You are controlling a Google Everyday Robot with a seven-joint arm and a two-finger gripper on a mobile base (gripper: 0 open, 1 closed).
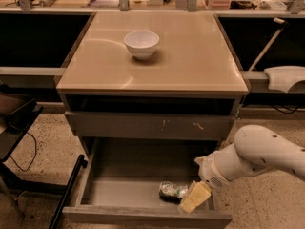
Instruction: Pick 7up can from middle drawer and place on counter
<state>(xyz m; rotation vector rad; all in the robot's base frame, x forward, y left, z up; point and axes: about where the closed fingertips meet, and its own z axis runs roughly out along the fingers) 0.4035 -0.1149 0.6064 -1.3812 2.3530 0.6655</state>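
Fingers [194, 197] low in middle drawer [125, 187], just right of 7up can [172, 190]; spread fully open.

End effector [194, 198] inside open middle drawer [143, 217], scratched drawer front [143, 125] overhanging rear
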